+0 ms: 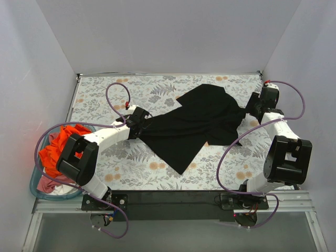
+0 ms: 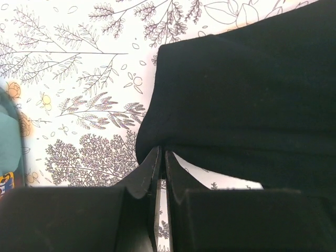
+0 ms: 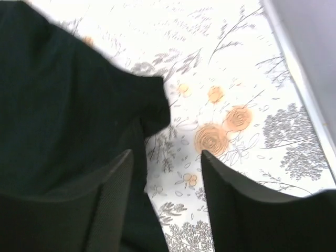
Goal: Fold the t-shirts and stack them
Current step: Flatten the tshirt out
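Left arm (image 1: 107,134) and right arm (image 1: 274,122) are built of white links joined by blocky black housings. A thin purple cable (image 1: 118,84) is looped back from each wrist. Fingers (image 2: 143,177) are matte black and tapered toward the tips, with fine texture noted on the right fingers (image 3: 113,189).

We see a black t-shirt (image 1: 205,123) of soft matt cloth on the table (image 1: 131,168), whose floral cover looks smooth and flat. At its left edge, a basket (image 1: 34,188) of translucent teal plastic holds crumpled orange-red cloth (image 1: 52,147).
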Available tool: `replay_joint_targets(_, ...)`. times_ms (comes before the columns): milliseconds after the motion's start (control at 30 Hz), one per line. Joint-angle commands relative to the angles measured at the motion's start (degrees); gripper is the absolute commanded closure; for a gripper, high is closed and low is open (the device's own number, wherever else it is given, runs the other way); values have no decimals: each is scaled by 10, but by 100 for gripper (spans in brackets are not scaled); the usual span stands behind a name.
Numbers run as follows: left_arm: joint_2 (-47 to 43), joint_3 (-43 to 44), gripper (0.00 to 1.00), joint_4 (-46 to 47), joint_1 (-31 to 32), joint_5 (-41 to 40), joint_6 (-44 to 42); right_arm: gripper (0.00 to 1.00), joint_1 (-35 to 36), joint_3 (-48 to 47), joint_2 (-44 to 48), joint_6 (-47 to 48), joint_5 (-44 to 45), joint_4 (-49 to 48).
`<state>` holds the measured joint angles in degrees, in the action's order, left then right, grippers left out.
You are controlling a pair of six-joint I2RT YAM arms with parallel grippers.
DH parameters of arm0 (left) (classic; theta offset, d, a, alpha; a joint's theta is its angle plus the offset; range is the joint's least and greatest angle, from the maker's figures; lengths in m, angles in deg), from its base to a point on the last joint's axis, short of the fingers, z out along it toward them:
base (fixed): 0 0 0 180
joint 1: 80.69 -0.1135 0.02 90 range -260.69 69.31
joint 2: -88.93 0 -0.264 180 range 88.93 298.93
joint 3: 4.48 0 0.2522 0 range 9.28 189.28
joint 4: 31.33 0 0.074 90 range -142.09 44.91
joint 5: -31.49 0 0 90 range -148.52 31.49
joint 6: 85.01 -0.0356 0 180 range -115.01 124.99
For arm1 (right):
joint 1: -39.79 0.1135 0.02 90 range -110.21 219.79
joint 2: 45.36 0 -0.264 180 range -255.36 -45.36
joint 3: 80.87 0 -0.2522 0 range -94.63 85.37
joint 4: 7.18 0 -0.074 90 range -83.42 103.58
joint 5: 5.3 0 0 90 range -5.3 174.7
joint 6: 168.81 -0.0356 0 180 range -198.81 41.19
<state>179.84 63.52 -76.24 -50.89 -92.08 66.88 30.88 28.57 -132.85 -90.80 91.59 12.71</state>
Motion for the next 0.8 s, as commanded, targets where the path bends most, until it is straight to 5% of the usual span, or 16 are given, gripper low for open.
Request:
replay_joint_targets(0, -23, 3, 100, 1, -6, -15, -2, 37, -3, -17, 3, 10, 52, 47)
replay_joint_targets(333, -26, 3, 100, 0, -6, 1, -5, 41, 17, 127, 71, -94, -63, 92)
replay_joint_targets(767, -30, 3, 100, 0, -6, 12, -7, 40, 133, 241, 148, -132, 70, 143)
